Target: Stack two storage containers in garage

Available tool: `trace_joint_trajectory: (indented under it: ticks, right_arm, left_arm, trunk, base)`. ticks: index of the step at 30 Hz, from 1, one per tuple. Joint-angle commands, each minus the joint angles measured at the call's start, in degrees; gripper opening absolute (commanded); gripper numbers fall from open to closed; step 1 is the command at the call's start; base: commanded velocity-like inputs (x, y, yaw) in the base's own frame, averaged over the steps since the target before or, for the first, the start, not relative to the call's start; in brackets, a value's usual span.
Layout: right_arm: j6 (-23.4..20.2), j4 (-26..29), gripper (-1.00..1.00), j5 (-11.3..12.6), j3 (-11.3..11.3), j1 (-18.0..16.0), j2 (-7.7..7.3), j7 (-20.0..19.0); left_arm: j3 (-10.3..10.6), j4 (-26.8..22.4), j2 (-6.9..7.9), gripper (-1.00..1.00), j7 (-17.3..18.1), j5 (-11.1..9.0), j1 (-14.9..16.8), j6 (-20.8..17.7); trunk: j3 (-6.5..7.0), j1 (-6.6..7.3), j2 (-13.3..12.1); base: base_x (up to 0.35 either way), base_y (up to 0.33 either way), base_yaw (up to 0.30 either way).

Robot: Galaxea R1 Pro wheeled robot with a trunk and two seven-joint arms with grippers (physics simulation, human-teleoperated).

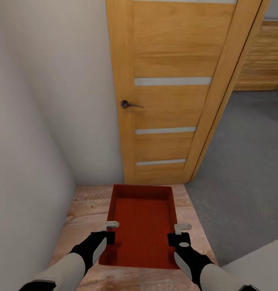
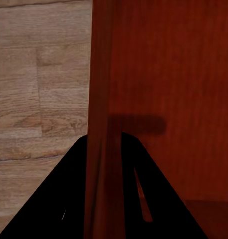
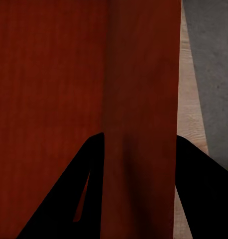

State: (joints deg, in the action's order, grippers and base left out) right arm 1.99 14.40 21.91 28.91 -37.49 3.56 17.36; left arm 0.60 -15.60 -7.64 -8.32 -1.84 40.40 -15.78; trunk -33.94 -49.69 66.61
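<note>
An orange-red storage container [image 1: 143, 226], a low-walled rectangular tray, hangs level in front of me over light wood planks [image 1: 84, 210]. My left gripper [image 1: 109, 231] is shut on its left wall and my right gripper [image 1: 180, 233] is shut on its right wall. In the left wrist view the black fingers [image 2: 69, 199] straddle the wall of the container [image 2: 169, 74]. The right wrist view likewise has the right gripper [image 3: 139, 159] clamped over the container's [image 3: 54, 74] wall. Beyond the planks, to the right, lies the grey concrete floor [image 1: 244, 169] of the garage.
An orange-wood door [image 1: 171, 101] with pale horizontal slits and a dark handle [image 1: 128, 105] stands swung open straight ahead. A white wall [image 1: 33, 121] closes off the left side. A wood-panelled surface [image 1: 264, 60] shows far right, and a pale slab [image 1: 260, 262] cuts the lower right corner.
</note>
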Motion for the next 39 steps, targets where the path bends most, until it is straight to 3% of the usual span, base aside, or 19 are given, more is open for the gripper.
trace_joint_trajectory:
  ticks: [1,14,30,39]
  right_arm:
    - [0.21,-1.48,-1.00,1.38,1.06,-0.04,-0.04,0.35]
    - [0.21,-1.48,-1.00,1.38,1.06,-0.04,-0.05,0.35]
    - [0.21,-1.48,-1.00,1.42,1.06,-0.04,-0.13,0.40]
    - [0.21,-1.48,-1.00,1.40,1.06,-0.04,-0.04,0.32]
  left_arm:
    - [0.21,-0.36,0.08,-1.00,-0.66,1.66,0.04,-0.48]
    - [0.19,-0.40,0.08,-1.00,-0.73,1.66,0.03,-0.48]
    - [0.19,-0.34,0.01,-1.00,-0.73,1.66,0.03,-0.48]
    - [0.19,-0.40,0.00,-1.00,-0.73,1.66,0.03,-0.58]
  trunk:
    - [-0.05,-0.03,0.03]
    - [-0.05,-0.03,0.03]
    - [-0.05,-0.03,0.03]
    - [-0.05,-0.03,0.03]
  base:
    - [0.204,0.000,-0.135]
    - [0.024,0.000,-0.222]
    - [0.000,0.003,-0.011]
    - [0.103,0.257,0.000]
